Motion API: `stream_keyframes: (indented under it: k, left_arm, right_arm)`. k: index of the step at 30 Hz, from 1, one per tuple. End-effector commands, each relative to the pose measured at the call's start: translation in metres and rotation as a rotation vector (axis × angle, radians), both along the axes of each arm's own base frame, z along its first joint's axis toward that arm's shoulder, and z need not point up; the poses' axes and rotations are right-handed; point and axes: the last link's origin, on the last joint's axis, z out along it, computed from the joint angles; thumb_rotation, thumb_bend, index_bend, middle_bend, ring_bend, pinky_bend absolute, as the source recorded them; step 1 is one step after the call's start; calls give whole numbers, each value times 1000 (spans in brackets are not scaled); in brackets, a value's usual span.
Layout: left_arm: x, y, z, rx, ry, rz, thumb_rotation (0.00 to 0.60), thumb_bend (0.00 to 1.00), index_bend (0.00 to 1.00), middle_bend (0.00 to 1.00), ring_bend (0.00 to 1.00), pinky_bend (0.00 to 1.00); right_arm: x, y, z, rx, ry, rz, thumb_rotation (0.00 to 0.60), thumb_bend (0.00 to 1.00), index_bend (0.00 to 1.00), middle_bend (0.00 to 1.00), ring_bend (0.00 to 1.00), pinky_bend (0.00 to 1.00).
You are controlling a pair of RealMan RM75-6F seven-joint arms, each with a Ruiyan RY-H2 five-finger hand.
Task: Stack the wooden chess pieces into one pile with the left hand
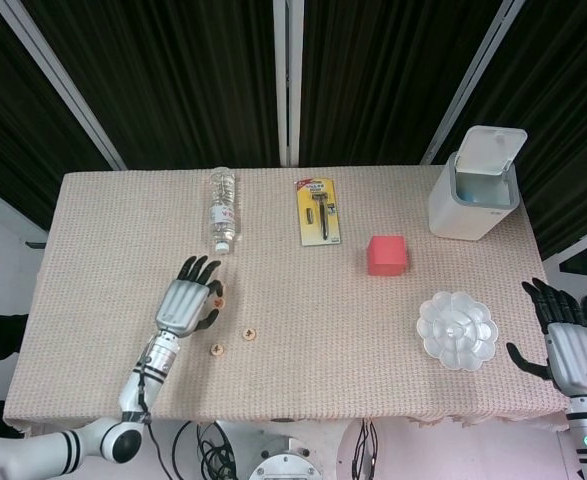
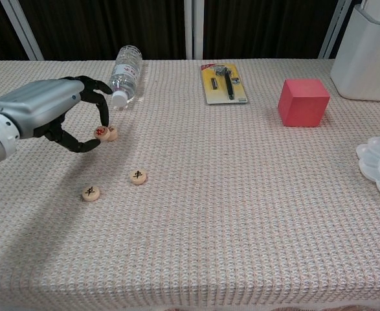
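Note:
My left hand pinches a round wooden chess piece with a red mark between thumb and a fingertip. It holds that piece right beside another wooden piece lying on the cloth; whether the two touch I cannot tell. Two more pieces with black marks lie flat nearer the front: one to the right, one to the left. My right hand hangs off the table's right edge with fingers spread and nothing in it.
A plastic bottle lies just behind the left hand. Further right are a carded razor pack, a red cube, a white bin and a white flower-shaped palette. A beige woven cloth covers the table.

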Motion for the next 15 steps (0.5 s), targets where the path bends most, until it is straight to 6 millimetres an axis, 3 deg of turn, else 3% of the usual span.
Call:
stream_keyframes:
  k: [1, 15]
  left_arm:
    - [3, 11, -2, -9, 4, 16, 600, 310, 479, 99, 0, 0]
    - [7, 35, -11, -33, 35, 57, 600, 310, 479, 104, 0, 0]
  right_arm:
    - [-1, 0, 1, -2, -2, -2, 600, 240, 0, 0, 0, 0]
    - [-3, -2, 1, 2, -3, -13, 600, 240, 0, 0, 0, 0]
